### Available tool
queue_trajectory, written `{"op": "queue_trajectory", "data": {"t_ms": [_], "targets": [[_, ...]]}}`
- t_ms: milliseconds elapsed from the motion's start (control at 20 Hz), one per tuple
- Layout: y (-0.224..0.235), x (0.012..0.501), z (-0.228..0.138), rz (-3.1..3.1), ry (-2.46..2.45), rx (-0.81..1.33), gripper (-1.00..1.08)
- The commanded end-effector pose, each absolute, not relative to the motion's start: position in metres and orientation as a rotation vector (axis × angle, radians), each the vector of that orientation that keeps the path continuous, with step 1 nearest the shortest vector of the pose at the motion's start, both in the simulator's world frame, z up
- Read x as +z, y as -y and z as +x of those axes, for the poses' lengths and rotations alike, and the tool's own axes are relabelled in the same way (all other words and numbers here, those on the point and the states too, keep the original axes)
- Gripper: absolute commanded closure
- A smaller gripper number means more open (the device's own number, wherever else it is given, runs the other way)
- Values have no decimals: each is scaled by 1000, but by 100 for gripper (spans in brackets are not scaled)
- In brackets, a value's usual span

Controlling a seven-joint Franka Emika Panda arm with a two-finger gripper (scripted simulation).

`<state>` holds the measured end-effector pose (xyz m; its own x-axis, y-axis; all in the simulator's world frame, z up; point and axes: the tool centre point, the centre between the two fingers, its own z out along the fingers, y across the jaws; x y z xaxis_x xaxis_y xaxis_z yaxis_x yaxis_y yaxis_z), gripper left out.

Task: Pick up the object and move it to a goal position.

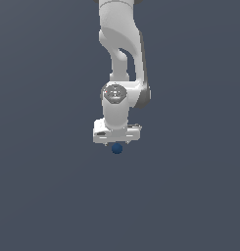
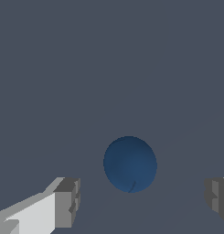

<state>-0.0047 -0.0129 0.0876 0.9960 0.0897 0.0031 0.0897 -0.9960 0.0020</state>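
— Flat slate-grey ground [image 1: 48, 196] fills everything behind the arm, plain and unmarked in both views. How does the gripper stand?

— The white gripper [image 1: 116, 142] hangs at the end of the Panda arm [image 1: 120, 54], pointing down at that grey surface. In the wrist view the gripper [image 2: 143, 199] is spread wide: one grey fingertip [image 2: 67, 201] shows on one side and the other sits right at the opposite edge of the frame, with a broad gap between them. Neither fingertip touches anything, so it grips nothing.

— And the dark blue ball?

— The dark blue ball [image 2: 130, 164] lies in the gap between the two fingertips in the wrist view, clear of both, a little nearer the middle than either pad. In the exterior view the same ball [image 1: 117, 148] peeks out just under the gripper's body, centred beneath it, far narrower than the white hand above.

— Is the ball on the ground or lifted?

— I cannot tell from these views; it appears just under the gripper, against the same grey.

— Anything further out?

— Only the arm's white links rising to the top of the exterior view, with a grey round joint cap [image 1: 114, 92] facing the camera.
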Motion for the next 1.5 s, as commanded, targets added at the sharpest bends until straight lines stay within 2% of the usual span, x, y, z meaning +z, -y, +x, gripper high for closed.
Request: {"op": "queue_trajectory", "data": {"t_ms": [0, 300, 750, 1000, 1050, 1450], "targets": [[13, 82, -7, 3138, -151, 1, -92], [13, 77, -7, 3138, -147, 0, -92], [13, 38, -9, 3138, -151, 0, -92], [13, 31, -8, 3138, -152, 0, -92], [13, 31, -8, 3138, -152, 0, 108], [13, 31, -8, 3138, -152, 0, 108]]}}
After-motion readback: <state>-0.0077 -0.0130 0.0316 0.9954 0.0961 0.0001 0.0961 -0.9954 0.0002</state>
